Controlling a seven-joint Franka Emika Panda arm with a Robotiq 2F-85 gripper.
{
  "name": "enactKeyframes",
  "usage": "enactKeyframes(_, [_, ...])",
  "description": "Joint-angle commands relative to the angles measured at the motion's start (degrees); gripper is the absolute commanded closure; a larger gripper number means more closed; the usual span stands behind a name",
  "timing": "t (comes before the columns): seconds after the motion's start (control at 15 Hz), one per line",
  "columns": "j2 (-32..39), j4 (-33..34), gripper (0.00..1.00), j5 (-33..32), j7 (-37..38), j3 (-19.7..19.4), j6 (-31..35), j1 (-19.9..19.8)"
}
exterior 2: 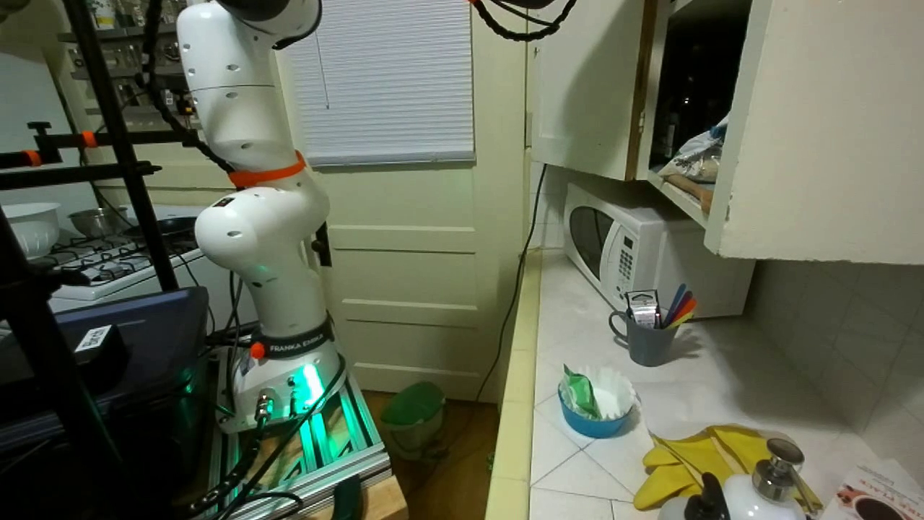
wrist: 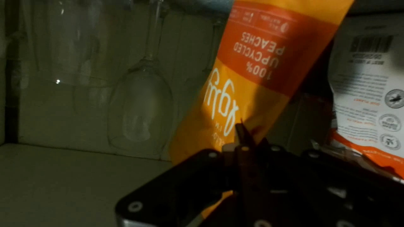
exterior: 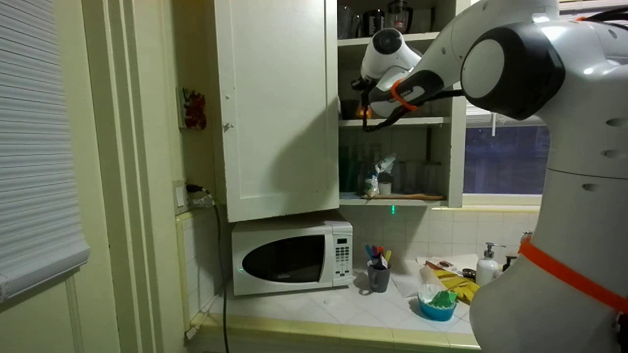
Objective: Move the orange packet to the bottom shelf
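Note:
The orange packet (wrist: 268, 75) with red label bands stands large in the wrist view, with its print upside down. My gripper (wrist: 243, 138) is shut, its fingertips pinching a creased edge of the packet. In an exterior view a small patch of orange (exterior: 363, 112) shows beside the gripper, just above the middle shelf's edge (exterior: 392, 122). The fingertips are hidden there by the wrist and a cable. The bottom shelf (exterior: 353, 201) shows below, holding a white packet (exterior: 373, 184) and glasses. The gripper is out of view in an exterior view facing the door.
In the wrist view a wine glass (wrist: 139, 110) stands beside the orange packet and a white packet (wrist: 367, 78) on its other side. The open cabinet door (exterior: 279, 108) hangs left of the shelves. A microwave (exterior: 292, 260), a mug (exterior: 379, 277) and a blue bowl (exterior: 436, 312) stand below.

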Motion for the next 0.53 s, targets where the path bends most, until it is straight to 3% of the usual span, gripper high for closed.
enactKeyframes(0.0, [-3.77,-6.44,0.99,7.74,-5.09,-1.78,3.05,1.15])
enactKeyframes(0.47, [-5.40,-7.89,0.99,15.68,-12.13,-3.51,3.98,2.81])
